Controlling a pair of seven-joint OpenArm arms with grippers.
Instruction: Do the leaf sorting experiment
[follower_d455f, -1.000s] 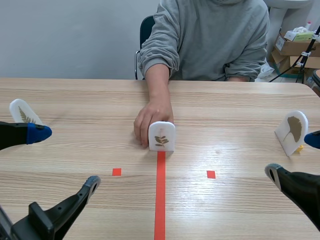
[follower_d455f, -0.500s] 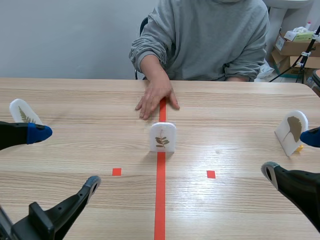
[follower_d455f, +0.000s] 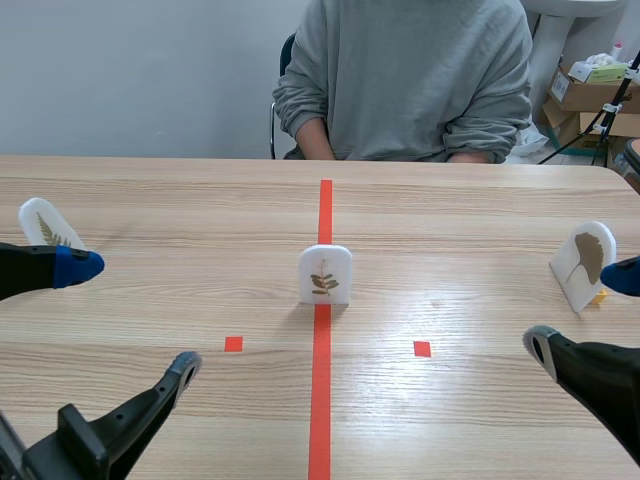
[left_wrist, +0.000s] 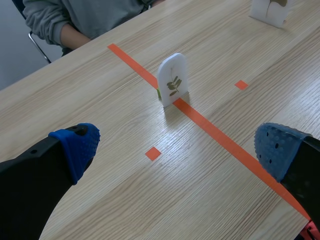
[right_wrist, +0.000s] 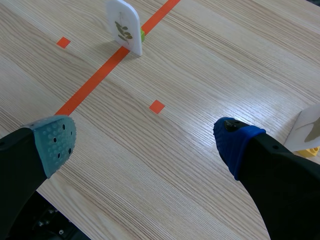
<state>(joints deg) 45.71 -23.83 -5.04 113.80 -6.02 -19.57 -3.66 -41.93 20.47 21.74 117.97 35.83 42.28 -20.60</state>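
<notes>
A white arched card with a small sprig of leaves (follower_d455f: 325, 275) stands upright on the red centre line, alone in the middle of the table; it is ahead of both grippers in the wrist views (left_wrist: 173, 86) (right_wrist: 125, 25). A card with a fern leaf (follower_d455f: 45, 225) stands at the far left, just behind my left gripper (follower_d455f: 130, 316). A card with a ginkgo leaf (follower_d455f: 583, 262) (right_wrist: 310, 127) stands at the far right beside my right gripper (follower_d455f: 585, 312). Both grippers (left_wrist: 175, 147) (right_wrist: 144, 139) hover well above the near table, open and holding nothing.
A person in a grey sweatshirt (follower_d455f: 410, 80) sits across the table, hands off its surface. Cardboard boxes (follower_d455f: 590, 85) are stacked behind at the right. A small yellow block (right_wrist: 311, 151) sits at the ginkgo card's base.
The person's hand let go of the centre card, drew back along the red line and left the table. The card stays upright. Both arms are almost still.
</notes>
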